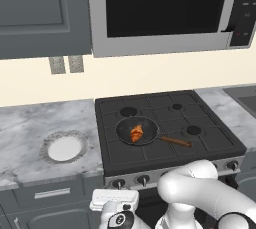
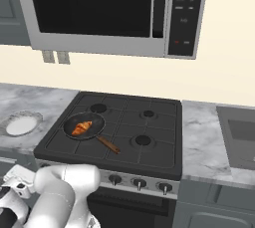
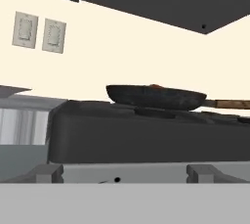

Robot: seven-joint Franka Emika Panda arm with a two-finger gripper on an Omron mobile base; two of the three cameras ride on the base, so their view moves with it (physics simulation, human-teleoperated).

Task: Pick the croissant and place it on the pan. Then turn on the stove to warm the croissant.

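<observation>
The croissant (image 1: pixel 136 133) is already lying inside the pan (image 1: pixel 125 129), about in the middle of it, so I am judging the first half of the task as done. The pan is sitting on the front left burner of the stove (image 1: pixel 210 143), and its brown wooden handle (image 1: pixel 175 141) is pointing to the right, across the grate toward the front right burner. The white plate (image 1: pixel 63 148) is lying on the marble counter (image 1: pixel 30 123) to the left of the stove, well apart from the pan.

I am now holding my gripper (image 3: pixel 124 171) low, in front of the stove and below its top. In the hand view I am looking almost level along the cooktop: the pan is standing above its front edge, with only a small orange part of the croissant showing over the rim. My two finger tips are standing wide apart at the bottom of this view, and nothing is between them, so my hand is wide open and holding nothing.

What is left is the second half: turning on the stove. The knobs (image 2: pixel 139 183) are standing in a row on the silver front panel, and I think I need the one that belongs to the burner under the pan, probably one at the left end. I cannot tell from here whether any burner is lit; I am seeing no flame.
</observation>
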